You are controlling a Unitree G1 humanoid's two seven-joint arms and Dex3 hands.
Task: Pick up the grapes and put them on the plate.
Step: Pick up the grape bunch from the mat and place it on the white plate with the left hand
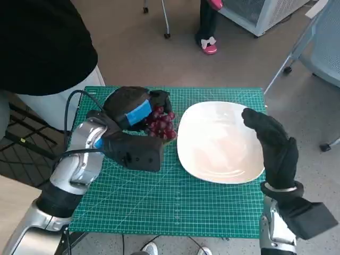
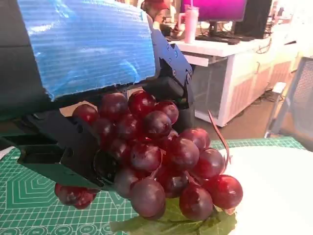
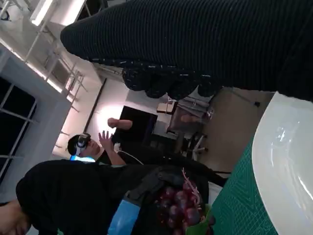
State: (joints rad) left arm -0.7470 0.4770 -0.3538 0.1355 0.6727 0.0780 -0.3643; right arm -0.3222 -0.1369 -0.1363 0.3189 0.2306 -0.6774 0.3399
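Pick looks done, place pending. Left hand (image 1: 139, 109) fingers (image 2: 73, 147) are wrapped around the grapes (image 1: 161, 123). The bunch sits just off the plate (image 1: 223, 159) rim at the plate's 9 o'clock; whether it's clear of the desk (image 1: 159, 196) I can't tell. Plate holds nothing. Right hand (image 1: 273, 146) hangs over the plate's 3 o'clock edge, fingers spread, grasping nothing. Left to do: carry toward 3 o'clock, release on plate. Count: one grape bunch, one plate, two hands.
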